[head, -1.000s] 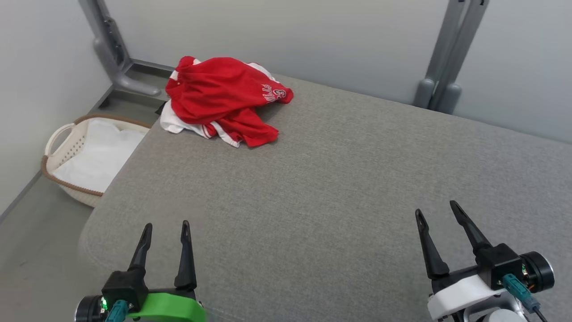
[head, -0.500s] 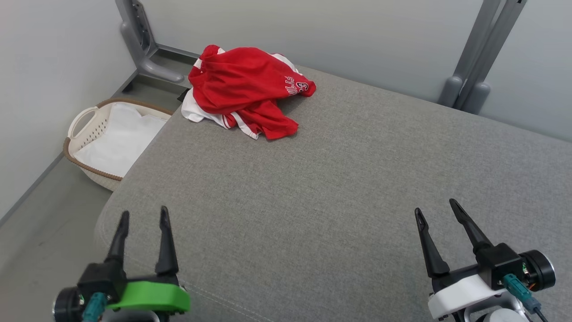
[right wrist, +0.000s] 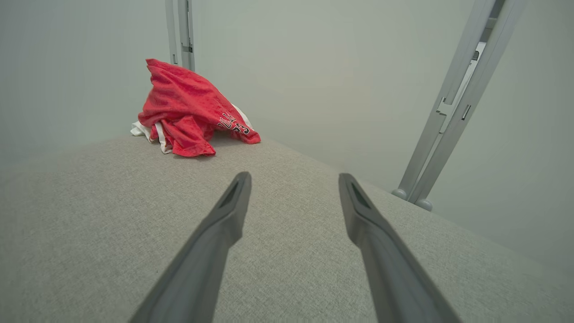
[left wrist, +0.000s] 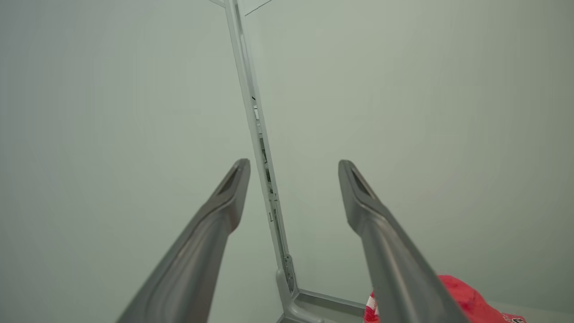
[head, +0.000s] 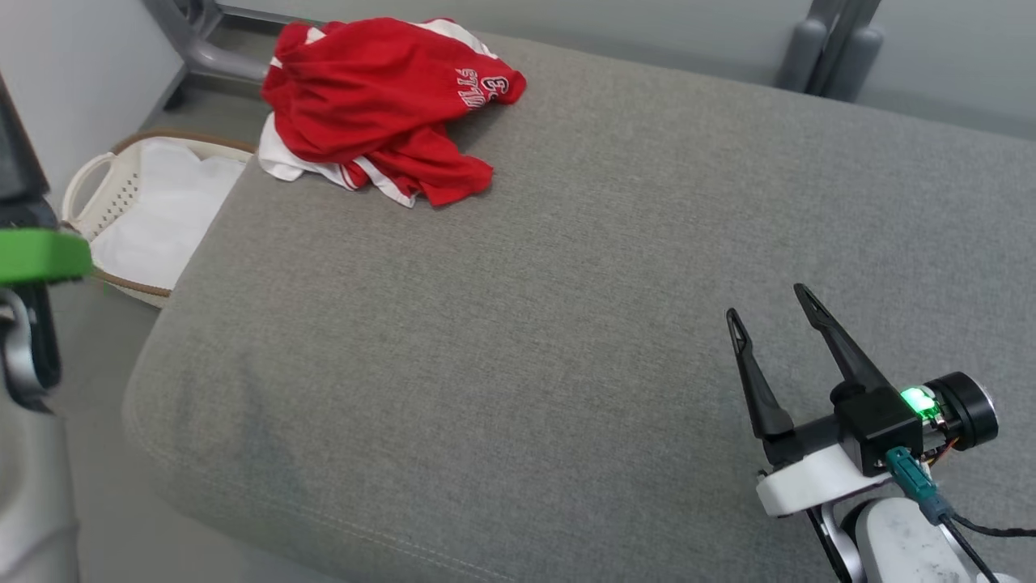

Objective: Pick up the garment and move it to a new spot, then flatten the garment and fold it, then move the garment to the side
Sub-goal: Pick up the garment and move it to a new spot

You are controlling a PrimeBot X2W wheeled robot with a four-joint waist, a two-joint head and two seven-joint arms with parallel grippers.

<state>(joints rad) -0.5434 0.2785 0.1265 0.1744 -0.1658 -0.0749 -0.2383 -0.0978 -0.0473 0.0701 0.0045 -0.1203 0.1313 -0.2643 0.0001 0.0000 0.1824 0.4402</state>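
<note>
Red garment [head: 380, 105], white trim: crumpled heap at 11 o'clock on grey cushion [head: 518, 340], white part hanging over far-left edge. Right gripper [head: 766, 301]: 4 o'clock in head view, jaws spread wide, nothing between them, over cushion, well apart from garment. Left gripper [left wrist: 292, 163]: jaws spread wide, empty, pointing at pale wall [left wrist: 112, 89]; garment at 5 o'clock in left wrist view. White basket [head: 113, 202] on floor at 10 o'clock, just beside cushion.

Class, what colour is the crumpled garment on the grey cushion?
Red with white trim, clearest in the head view: garment.
</note>
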